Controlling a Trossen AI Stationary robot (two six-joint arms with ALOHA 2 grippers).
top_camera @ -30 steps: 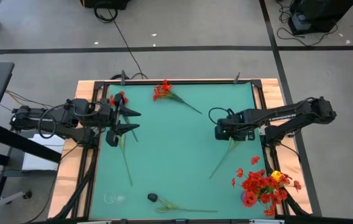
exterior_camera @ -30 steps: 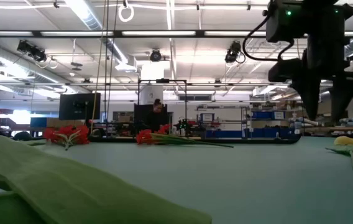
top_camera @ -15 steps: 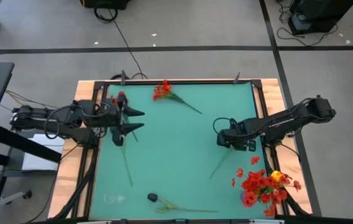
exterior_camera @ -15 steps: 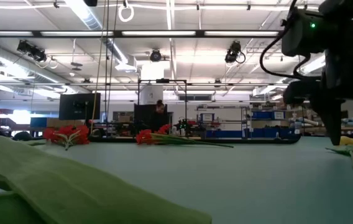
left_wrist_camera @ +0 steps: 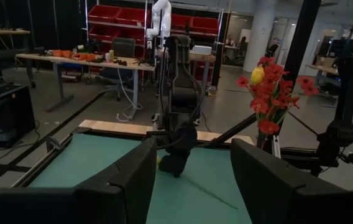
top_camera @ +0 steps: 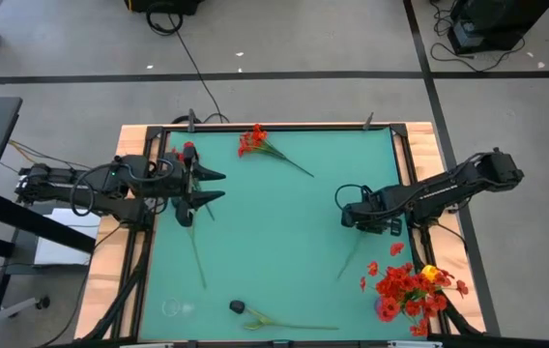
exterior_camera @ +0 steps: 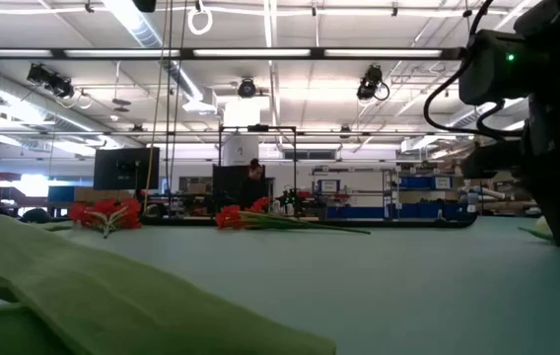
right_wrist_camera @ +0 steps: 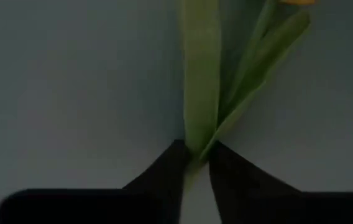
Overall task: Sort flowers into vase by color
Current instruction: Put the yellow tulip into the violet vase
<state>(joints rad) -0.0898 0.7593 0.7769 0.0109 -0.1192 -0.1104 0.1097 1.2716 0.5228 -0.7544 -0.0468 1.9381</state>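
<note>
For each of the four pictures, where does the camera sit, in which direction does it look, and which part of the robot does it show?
High view: above the table, looking straight down; shows both arms, the left gripper and the right gripper.
Low view: at table-top height, looking level into the room; the right arm descends at the right.
Left wrist view: looks forward past its own fingers across the table to the right arm and the vase bouquet.
Right wrist view: looks down at a green stem between its fingertips.
Shared: the bouquet shows in the high and left wrist views.

You see two arms, two grippers: left gripper (top_camera: 202,186), right gripper (top_camera: 350,214). Loose red sprays on mat (top_camera: 274,232): two. Yellow tulip stems: one, under right gripper. Dark-headed stems: one. Filled vases: one; clear empty vases: one.
</note>
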